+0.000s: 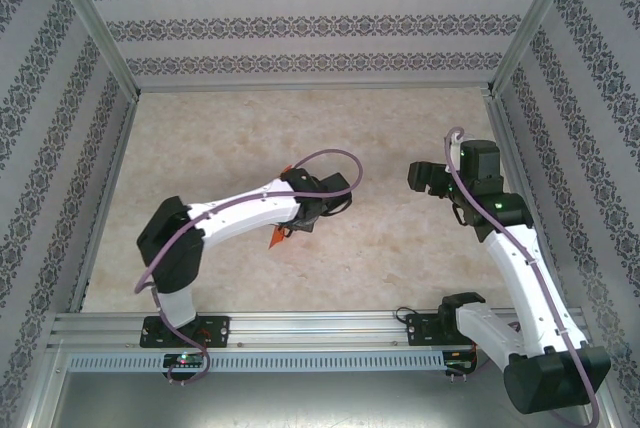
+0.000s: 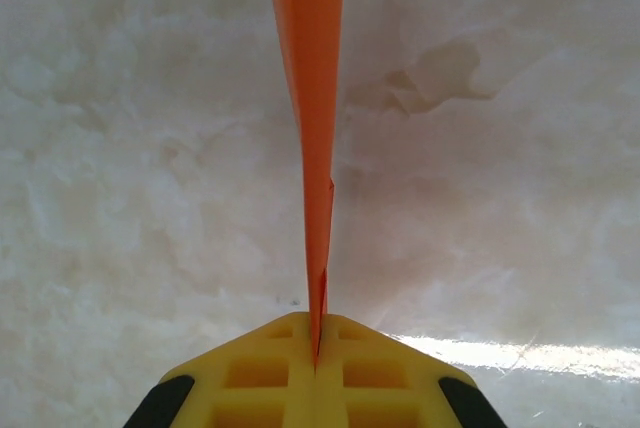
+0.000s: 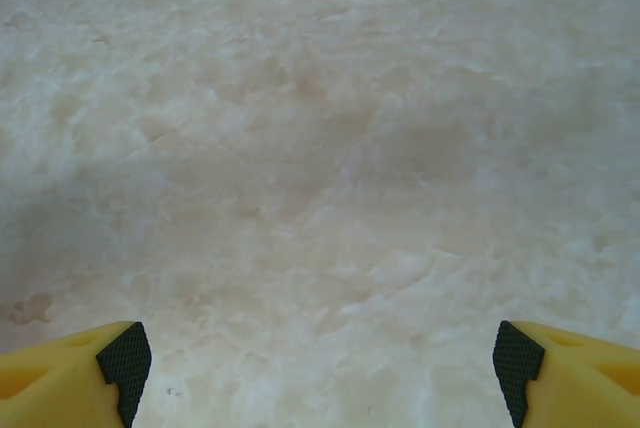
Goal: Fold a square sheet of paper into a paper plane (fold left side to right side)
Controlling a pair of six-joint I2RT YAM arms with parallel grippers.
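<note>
One flimsy, feather-light paper plane (image 2: 312, 98): left hand (image 2: 316, 348) clenches its thin folded edge, likely the safest hold; right hand (image 3: 320, 368) hangs released, empty

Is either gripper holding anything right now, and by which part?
The left gripper is shut on the folded orange paper, pinching it at its narrow end. The right gripper is open, holding nothing.
</note>
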